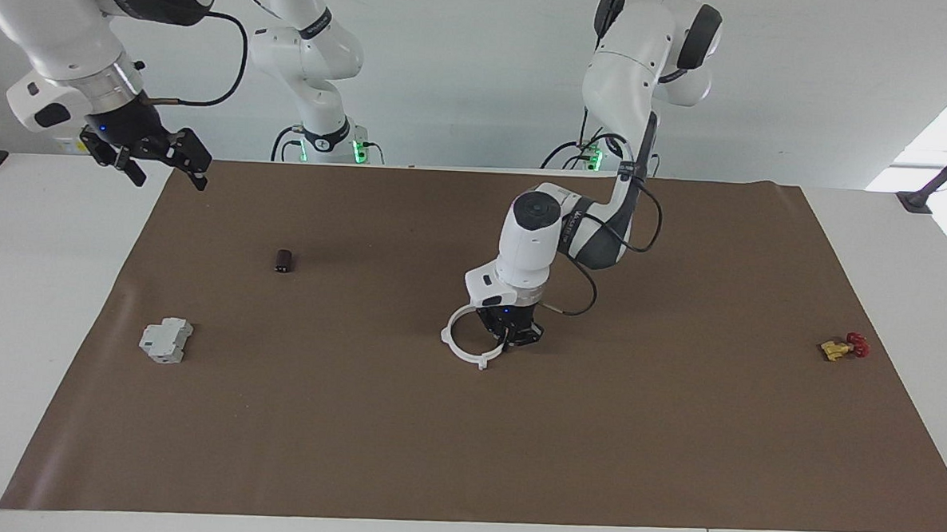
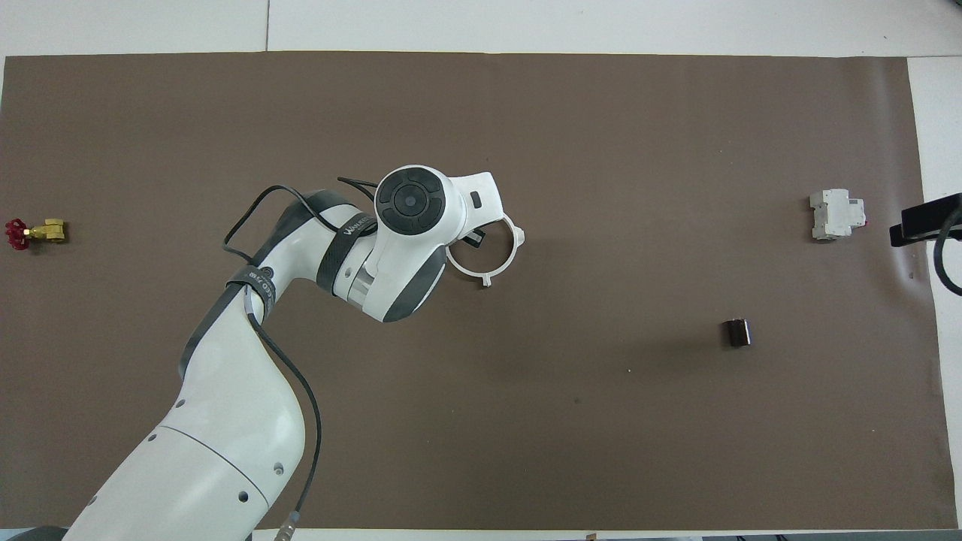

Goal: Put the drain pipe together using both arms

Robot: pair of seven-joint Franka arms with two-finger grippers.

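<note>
There are 2 robot arms, each ending in 1 gripper: the left gripper (image 1: pixel 510 332) sits low at the white ring, and the right gripper (image 1: pixel 159 152) hangs in the air at about 10 o'clock in the facing view. On 1 brown mat (image 1: pixel 513 460) lie 4 loose things. 1 white drain pipe ring (image 1: pixel 463 347) is near the centre. 1 grey switch unit (image 1: pixel 166 340) is at about 8 o'clock, 1 small black cylinder (image 1: pixel 283 260) at about 9 o'clock, and 1 yellow-and-red valve (image 1: pixel 843 346) at about 3 o'clock.
</note>
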